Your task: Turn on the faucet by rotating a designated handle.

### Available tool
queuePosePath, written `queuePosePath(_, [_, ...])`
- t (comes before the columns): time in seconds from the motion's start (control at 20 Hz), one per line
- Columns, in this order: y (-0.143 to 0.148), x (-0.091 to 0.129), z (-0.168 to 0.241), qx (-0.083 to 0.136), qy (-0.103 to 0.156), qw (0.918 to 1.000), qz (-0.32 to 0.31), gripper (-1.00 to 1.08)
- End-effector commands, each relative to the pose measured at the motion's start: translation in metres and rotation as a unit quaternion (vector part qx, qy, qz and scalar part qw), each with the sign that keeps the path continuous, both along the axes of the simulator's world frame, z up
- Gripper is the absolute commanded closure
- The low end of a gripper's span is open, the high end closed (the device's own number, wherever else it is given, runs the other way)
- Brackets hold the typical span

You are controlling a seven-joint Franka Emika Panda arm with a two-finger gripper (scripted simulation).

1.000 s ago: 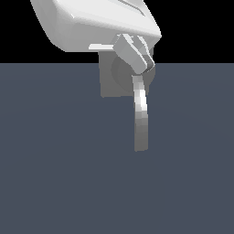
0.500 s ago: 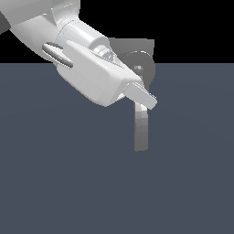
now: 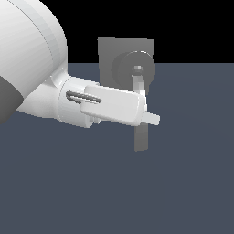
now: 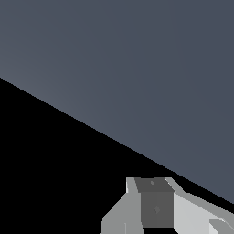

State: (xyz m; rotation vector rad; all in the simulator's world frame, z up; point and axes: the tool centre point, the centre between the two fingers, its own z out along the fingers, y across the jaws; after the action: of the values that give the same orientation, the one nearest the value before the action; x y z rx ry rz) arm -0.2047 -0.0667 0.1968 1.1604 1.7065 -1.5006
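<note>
Gripper across handle | jaw gap unclear | faucet unlabelled

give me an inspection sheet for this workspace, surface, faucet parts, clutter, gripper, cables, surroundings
Surface: flat blue-grey floor.
Faucet: square grey plate with round hub, standing at the far edge.
Handle: long grey bar hanging down from the hub.
Clutter: nothing seen.
Gripper: white, lying across the handle's middle from the exterior view's left; whether the jaws are open cannot be told.
Cables: nothing seen.
Surroundings: black background.
</note>
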Motion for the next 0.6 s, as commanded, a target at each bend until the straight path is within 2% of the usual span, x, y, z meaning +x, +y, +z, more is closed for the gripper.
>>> queuePosePath(0.0, [-0.001,0.004,-0.008,-0.031,0.047,0.9974,0.045,1.08])
queuePosePath(0.1, [-0.002,0.007,-0.015,-0.057,0.085,0.9917,0.078,1.08])
queuePosePath(0.25, [-0.003,0.013,-0.023,-0.097,0.141,0.9770,0.127,1.08])
queuePosePath(0.4, [-0.002,0.018,-0.031,-0.139,0.197,0.9551,0.172,1.08])
queuePosePath(0.55, [-0.001,0.024,-0.039,-0.183,0.251,0.9262,0.214,1.08])
